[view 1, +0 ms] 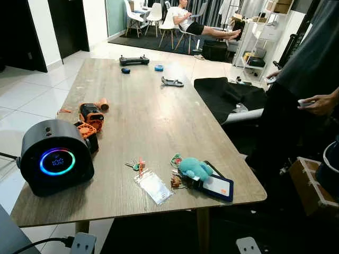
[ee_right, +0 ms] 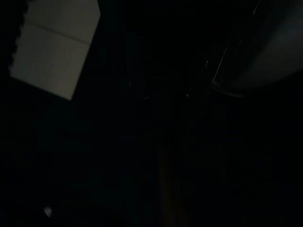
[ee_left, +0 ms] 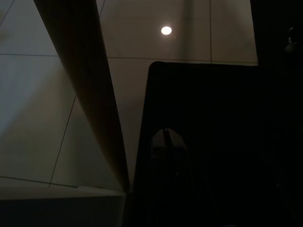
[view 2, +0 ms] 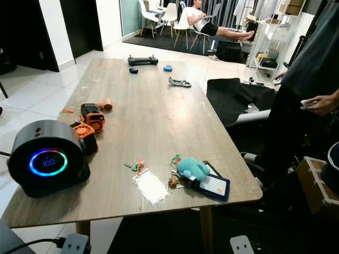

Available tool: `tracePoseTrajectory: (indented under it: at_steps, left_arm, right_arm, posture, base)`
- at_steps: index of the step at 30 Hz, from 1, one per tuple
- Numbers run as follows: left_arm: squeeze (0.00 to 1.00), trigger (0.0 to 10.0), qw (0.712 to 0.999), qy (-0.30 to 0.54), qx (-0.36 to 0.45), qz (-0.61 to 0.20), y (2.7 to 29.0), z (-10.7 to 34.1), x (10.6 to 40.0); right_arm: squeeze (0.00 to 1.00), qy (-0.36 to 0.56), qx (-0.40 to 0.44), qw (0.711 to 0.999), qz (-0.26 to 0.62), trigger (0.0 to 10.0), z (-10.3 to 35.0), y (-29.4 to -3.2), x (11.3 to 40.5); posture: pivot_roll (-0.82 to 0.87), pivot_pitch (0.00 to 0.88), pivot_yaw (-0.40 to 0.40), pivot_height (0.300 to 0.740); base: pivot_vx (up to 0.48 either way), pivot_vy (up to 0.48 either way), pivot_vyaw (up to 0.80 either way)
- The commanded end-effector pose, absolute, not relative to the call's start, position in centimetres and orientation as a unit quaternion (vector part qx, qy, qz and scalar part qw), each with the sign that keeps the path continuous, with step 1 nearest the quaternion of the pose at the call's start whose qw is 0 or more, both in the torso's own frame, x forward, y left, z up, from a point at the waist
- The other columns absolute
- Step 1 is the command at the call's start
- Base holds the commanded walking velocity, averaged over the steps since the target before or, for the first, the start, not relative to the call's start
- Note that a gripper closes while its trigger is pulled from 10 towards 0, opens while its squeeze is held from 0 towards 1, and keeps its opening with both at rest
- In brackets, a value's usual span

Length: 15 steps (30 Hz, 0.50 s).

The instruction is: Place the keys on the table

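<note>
The left wrist view is dim: the left claw [ee_left: 166, 142] shows pressed together, beside a wooden leg [ee_left: 85, 85] over pale floor tiles [ee_left: 189, 28]. The right wrist view is too dark to tell the right claw's state. In the head views, the keys [view 1: 136, 165] lie on the wooden worktop [view 1: 143, 111] near its front edge, beside a clear bag [view 1: 153, 187], a teal plush [view 1: 195, 168] and a round black speaker [view 1: 55, 157]. Farther off, a person [view 1: 312, 69] stands cut off at the edge.

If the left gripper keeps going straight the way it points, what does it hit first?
Probably the tiled floor. The left wrist view looks down past a table leg at pale tiles, though depth is unclear in the shade.
</note>
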<state>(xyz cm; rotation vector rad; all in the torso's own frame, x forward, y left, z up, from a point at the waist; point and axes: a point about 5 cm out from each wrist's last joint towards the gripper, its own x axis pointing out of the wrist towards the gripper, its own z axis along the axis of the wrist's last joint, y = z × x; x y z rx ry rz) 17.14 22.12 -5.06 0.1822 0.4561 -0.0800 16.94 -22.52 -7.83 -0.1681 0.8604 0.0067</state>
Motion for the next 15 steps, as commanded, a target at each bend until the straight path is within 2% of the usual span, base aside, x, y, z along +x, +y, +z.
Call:
tracePoseTrajectory:
  at_steps: [1,15]
  left_arm:
    - [0.0,10.0,0.963,0.248,0.098,-0.043,22.32,-5.51,16.75]
    - [0.0,10.0,0.957,0.279,0.076,-0.041,21.48,-6.08,17.52]
  right_arm:
    - [0.0,0.42,-0.063,0.905,-0.024,10.0,-7.94,-22.53,16.87]
    - [0.0,0.405,-0.009,0.912,-0.07,10.0,-7.73,-22.06,17.65]
  posture:
    - [0.11,0.024,-0.072,0.74]
    - [0.1,0.024,-0.062,0.74]
  base:
    - [0.0,0.0,0.0]
    - [0.0,0.0,0.0]
